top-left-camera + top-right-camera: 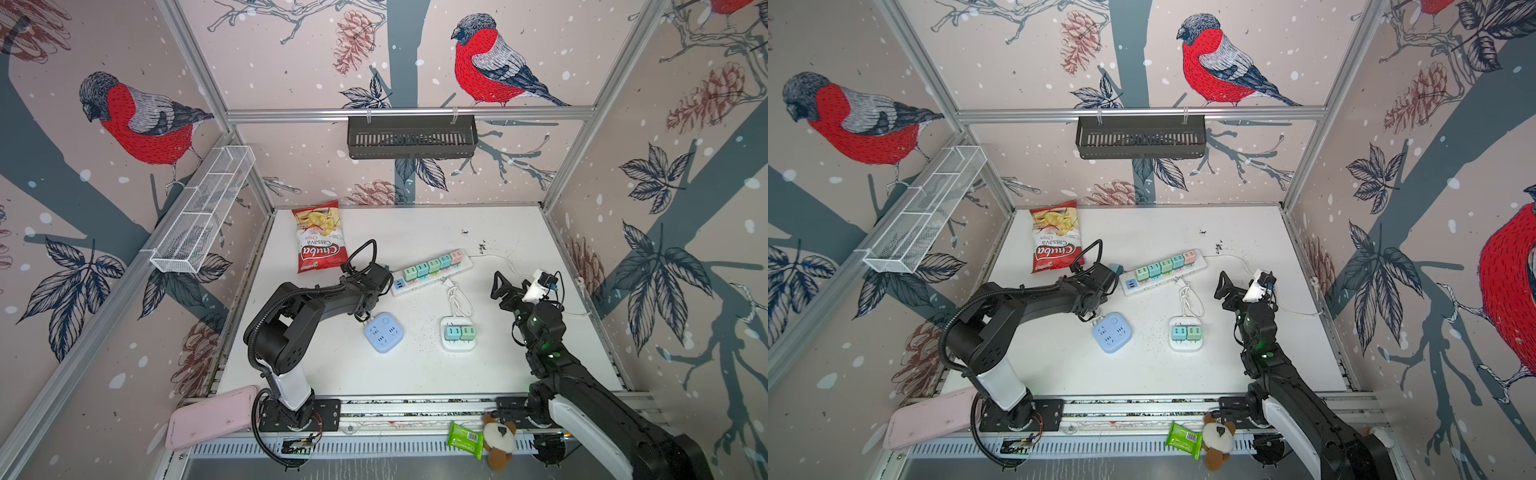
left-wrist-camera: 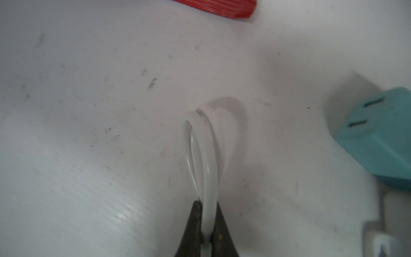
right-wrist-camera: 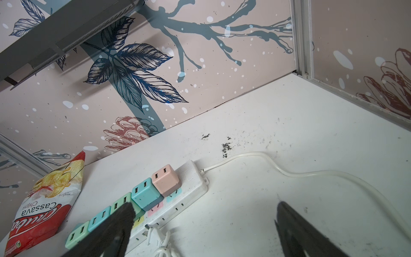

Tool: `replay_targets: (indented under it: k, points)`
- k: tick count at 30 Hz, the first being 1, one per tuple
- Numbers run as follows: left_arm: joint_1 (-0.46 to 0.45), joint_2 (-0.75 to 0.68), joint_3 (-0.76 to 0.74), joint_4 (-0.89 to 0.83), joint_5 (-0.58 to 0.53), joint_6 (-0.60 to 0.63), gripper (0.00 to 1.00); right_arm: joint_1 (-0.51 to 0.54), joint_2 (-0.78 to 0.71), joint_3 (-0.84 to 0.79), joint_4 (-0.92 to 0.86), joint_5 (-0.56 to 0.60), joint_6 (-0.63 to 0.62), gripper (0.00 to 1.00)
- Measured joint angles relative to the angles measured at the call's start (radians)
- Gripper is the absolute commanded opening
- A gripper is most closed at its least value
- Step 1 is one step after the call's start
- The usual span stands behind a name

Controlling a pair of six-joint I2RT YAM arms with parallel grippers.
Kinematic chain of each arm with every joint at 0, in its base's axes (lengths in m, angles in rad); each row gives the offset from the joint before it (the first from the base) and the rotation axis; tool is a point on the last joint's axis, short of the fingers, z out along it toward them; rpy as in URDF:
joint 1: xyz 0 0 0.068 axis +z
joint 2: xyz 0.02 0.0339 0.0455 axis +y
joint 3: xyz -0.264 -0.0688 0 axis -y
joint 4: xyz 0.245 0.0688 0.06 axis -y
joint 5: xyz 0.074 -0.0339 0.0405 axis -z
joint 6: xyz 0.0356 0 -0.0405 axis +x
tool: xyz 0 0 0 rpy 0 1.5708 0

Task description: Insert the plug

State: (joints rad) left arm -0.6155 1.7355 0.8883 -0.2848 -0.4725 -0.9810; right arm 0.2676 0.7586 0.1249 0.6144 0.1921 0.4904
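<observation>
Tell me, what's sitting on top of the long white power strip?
Five little cube plugs sit in a row on the power strip: green, teal, green, teal, then pink. The sockets under them are covered, so you can't see those.

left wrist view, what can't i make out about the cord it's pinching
- Plug end of the white cord: past the picture's edge, behind the shut left gripper.
- In both top views the left arm's wrist covers the grip, beside the blue socket cube.
- Teal adapter: blurred, cut off by the edge.
</observation>
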Motion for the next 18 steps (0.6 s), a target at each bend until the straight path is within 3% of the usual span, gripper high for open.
replay_targets:
  k: [9,18]
  points:
    - [-0.154,-0.061,-0.031,0.041,0.023,0.124,0.0,0.0,0.0,0.0,0.0,0.0,0.0,1.0]
    - [-0.275,-0.027,0.026,0.061,0.018,0.204,0.0,0.0,-0.005,0.0,0.0,0.0,0.0,1.0]
